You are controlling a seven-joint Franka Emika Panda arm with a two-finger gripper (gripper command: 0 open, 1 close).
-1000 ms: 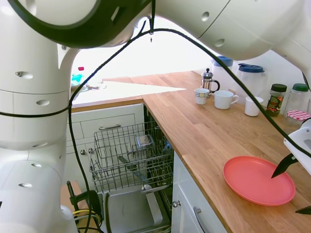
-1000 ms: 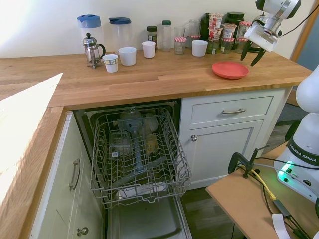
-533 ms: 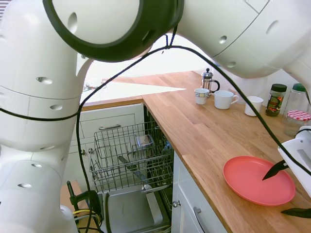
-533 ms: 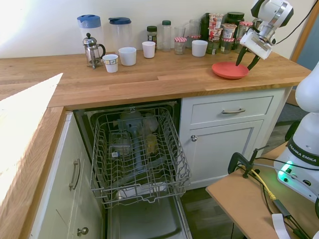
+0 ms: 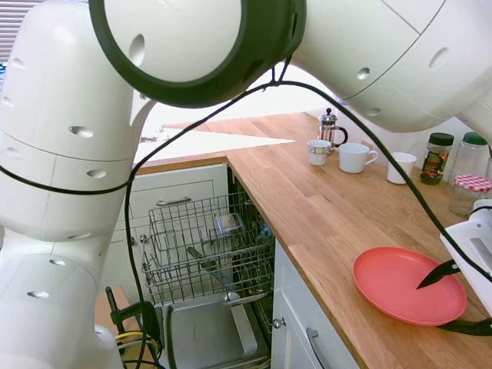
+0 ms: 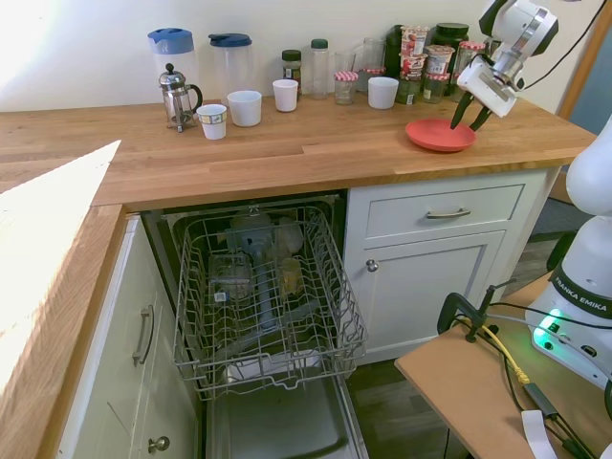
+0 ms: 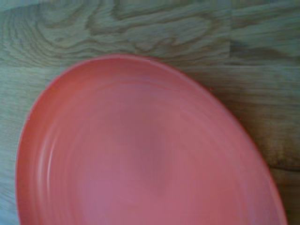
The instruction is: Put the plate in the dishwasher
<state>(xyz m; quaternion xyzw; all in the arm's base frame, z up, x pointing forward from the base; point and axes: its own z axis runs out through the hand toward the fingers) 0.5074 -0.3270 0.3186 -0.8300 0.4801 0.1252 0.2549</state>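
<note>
The coral-pink plate [image 5: 400, 283] [image 6: 435, 135] lies flat on the wooden counter near its front edge, and it fills the wrist view [image 7: 140, 154]. My gripper [image 5: 430, 306] [image 6: 463, 126] is open and hangs well above the plate's edge farthest from the dishwasher. One dark finger [image 5: 437, 274] is above the plate's surface and the other sits just outside the rim. Nothing is held. The dishwasher [image 6: 263, 296] stands open under the counter, with its grey wire rack [image 5: 204, 246] pulled out over the lowered door [image 6: 277, 421].
White mugs [image 6: 245, 107], a French press [image 6: 176, 96] and two blue-lidded jugs [image 6: 170, 48] stand along the back of the counter. Jars [image 6: 421, 57] crowd the wall behind the plate. The rack holds some dishes. White cabinets [image 6: 440, 258] flank the dishwasher.
My gripper has come down and moved in over the plate's rim, staying open. The plate has not moved.
</note>
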